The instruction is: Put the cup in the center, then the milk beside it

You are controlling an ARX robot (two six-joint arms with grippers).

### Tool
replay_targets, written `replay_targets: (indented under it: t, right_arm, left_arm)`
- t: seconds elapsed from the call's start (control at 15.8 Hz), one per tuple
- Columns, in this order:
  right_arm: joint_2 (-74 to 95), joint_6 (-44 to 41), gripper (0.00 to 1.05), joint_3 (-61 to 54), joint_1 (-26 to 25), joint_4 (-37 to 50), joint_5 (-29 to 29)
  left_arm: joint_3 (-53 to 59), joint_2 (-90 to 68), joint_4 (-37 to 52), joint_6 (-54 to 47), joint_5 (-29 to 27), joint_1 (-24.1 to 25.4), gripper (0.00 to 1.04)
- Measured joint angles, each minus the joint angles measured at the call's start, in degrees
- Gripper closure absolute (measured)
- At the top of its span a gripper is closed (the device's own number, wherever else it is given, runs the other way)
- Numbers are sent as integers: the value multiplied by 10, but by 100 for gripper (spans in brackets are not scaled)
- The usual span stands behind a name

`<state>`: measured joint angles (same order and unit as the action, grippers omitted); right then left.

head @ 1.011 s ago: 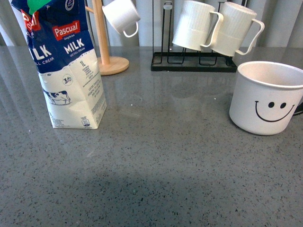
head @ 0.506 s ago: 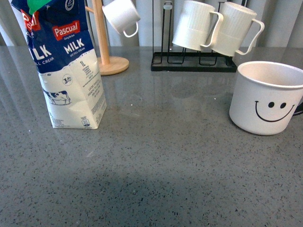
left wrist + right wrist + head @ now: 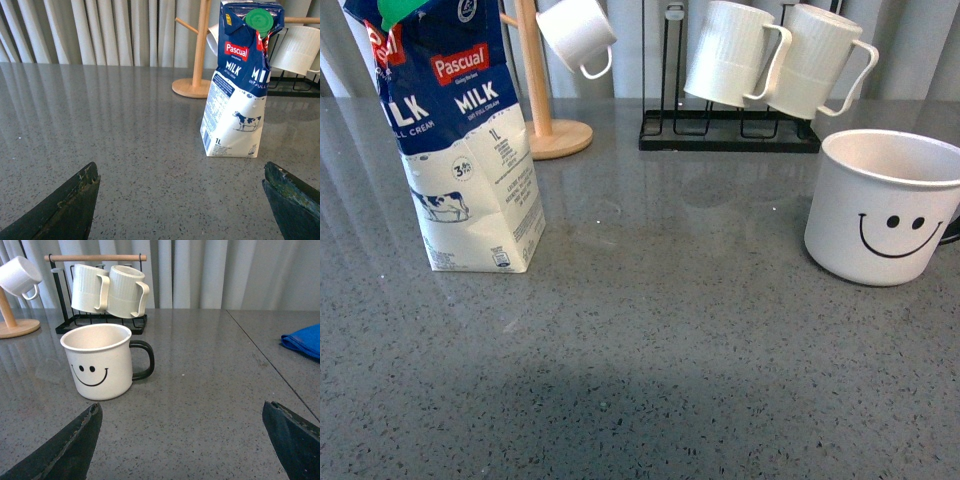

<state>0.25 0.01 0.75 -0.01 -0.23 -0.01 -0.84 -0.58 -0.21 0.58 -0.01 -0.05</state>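
Observation:
The cup point(image 3: 885, 208), a wide white mug with a black smiley face, stands on the grey table at the right; it also shows in the right wrist view point(image 3: 100, 361) with its black handle. The milk point(image 3: 455, 130), a blue-and-white Pascual carton with a green cap, stands upright at the left; it also shows in the left wrist view point(image 3: 240, 82). My left gripper point(image 3: 180, 200) is open and empty, short of the carton. My right gripper point(image 3: 181, 437) is open and empty, short of the cup. Neither arm shows in the front view.
A black rack point(image 3: 730, 135) with two ribbed white mugs point(image 3: 732, 55) stands at the back. A wooden mug tree point(image 3: 542, 120) holds a small white cup point(image 3: 577, 35). A blue cloth point(image 3: 304, 340) lies at the table's right side.

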Motion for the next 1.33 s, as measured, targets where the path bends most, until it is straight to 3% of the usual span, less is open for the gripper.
replay_targets:
  t: [0.13, 0.19, 0.32, 0.51, 0.63, 0.88, 1.14, 1.33]
  right_arm:
    - [5, 16, 7, 7, 8, -31, 23]
    - [45, 51, 7, 19, 33, -49, 71]
    - [107, 73, 7, 62, 37, 3, 85]
    - [247, 58, 7, 159, 22, 126, 54]
    - [396, 33, 7, 245, 14, 156, 0]
    - [661, -21, 7, 473, 11, 26, -111]
    - [841, -92, 7, 649, 11, -137, -142]
    - [904, -138, 7, 717, 12, -217, -170]
  left_arm:
    - [0, 0, 0, 0, 0, 0, 7]
    - [0, 0, 0, 0, 0, 0, 7]
    - [0, 0, 0, 0, 0, 0, 7]
    - [0, 0, 0, 0, 0, 0, 7]
    - [0, 0, 0, 0, 0, 0, 7]
    - [0, 0, 0, 0, 0, 0, 7]
    - [0, 0, 0, 0, 0, 0, 7]
    - [0, 0, 0, 0, 0, 0, 7]
